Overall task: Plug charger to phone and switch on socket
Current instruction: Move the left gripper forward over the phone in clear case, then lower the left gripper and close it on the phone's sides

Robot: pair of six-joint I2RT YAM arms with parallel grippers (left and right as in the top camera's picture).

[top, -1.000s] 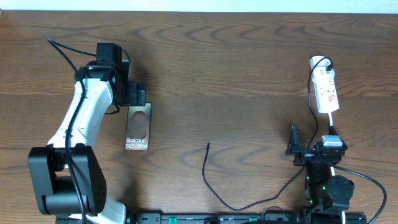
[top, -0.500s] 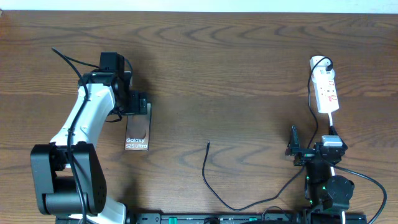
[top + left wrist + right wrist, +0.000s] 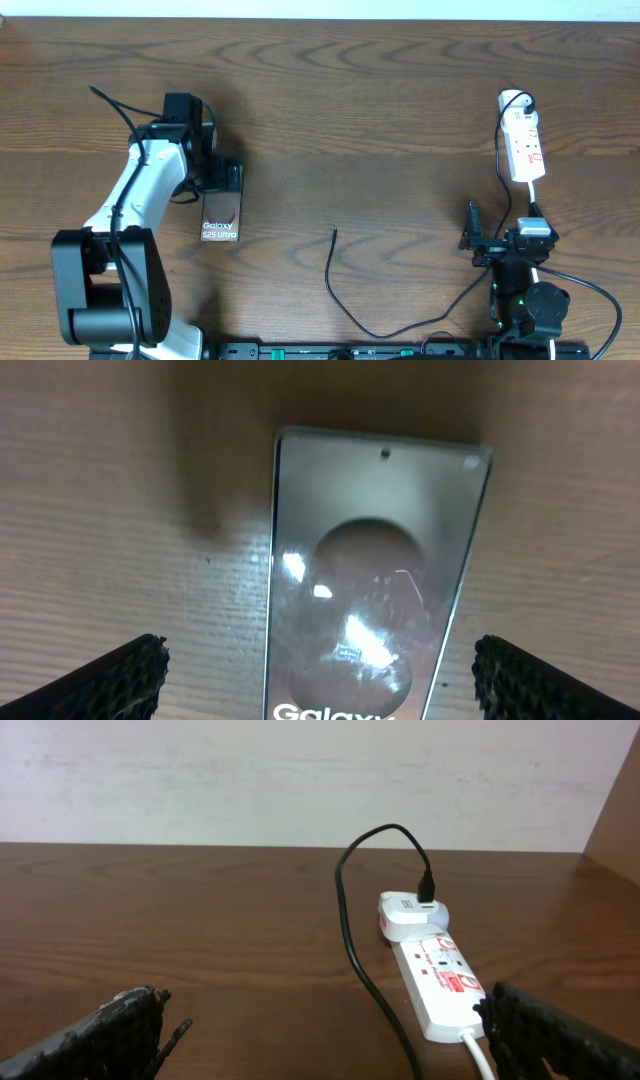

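Since the earlier overhead frame, our left claw (image 3: 222, 178) has slid toward 6 o'clock and now covers more of the far end of the phone (image 3: 220, 218), while the phone itself, the right arm and the charger cable (image 3: 327, 275) lie where they did. We see the left claw spread wide, its two padded fingers standing outside the phone's long edges in the wrist view and gripping nothing. The right claw (image 3: 325, 1020) is also wide and empty, parked at about 4 o'clock on the table (image 3: 400, 120) and facing the power strip (image 3: 440, 975). The phone lies flat at about 8 o'clock with its Galaxy lettering toward 6 o'clock. The cable's plug tip (image 3: 335, 233) rests near the table's middle, well apart from the phone, and the power strip sits at 2 o'clock with a plug in its far end. We judge the step in hand to be taking hold of the phone so it can be steadied for plugging. To do it well, we should centre the fingers evenly across the phone's width, come straight down until both pads are beside the edges, and close gently, since the glossy body may slip or pivot. We should keep the grip toward the 12 o'clock end, leaving the 6 o'clock end, where we expect the port, free for the plug.
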